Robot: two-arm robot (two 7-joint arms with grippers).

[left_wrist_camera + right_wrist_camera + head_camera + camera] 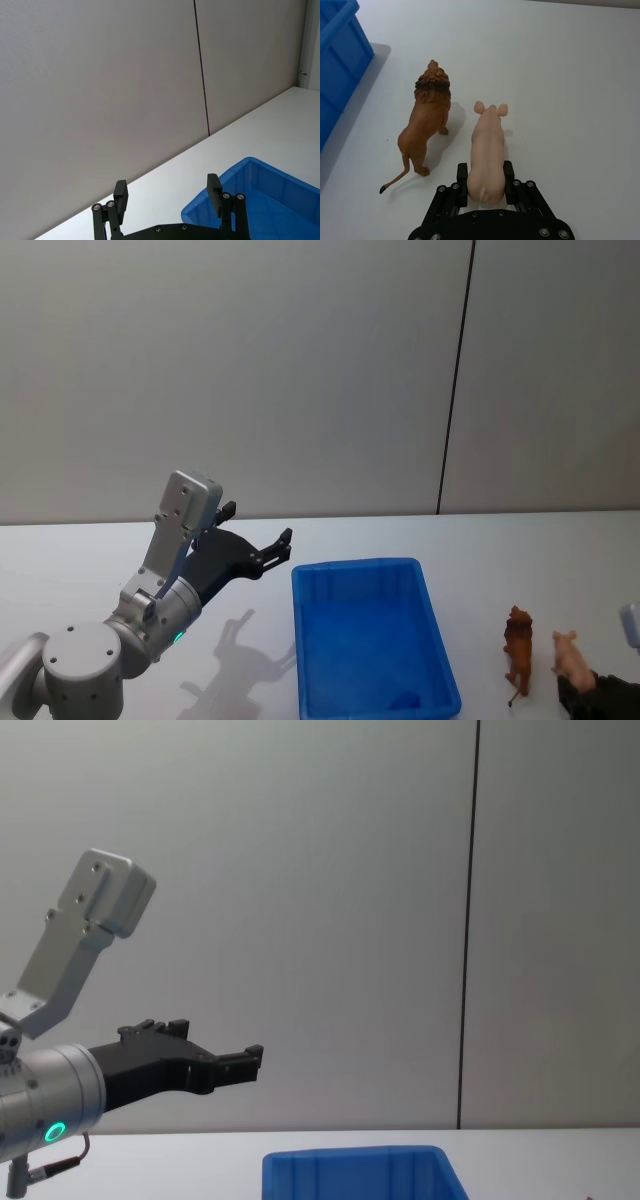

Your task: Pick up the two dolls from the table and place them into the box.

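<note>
Your right claw (486, 174) is gripping the pig (487, 140); the lion (427, 117) is waiting beside it, the box (355, 567) sitting empty, the left claw (167, 190) released.

A bare grey wall (230, 370) at the far side.
A thin dark seam (455, 380) runs down it, right of centre; the surface on either side is the same flat matte grey.

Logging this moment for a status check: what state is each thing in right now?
left gripper: open, empty, raised above the table.
right gripper: shut on the pig doll's rear.
pig doll: standing on the table, gripped.
lion doll: standing free beside the pig doll.
box: upright, no doll inside.
</note>
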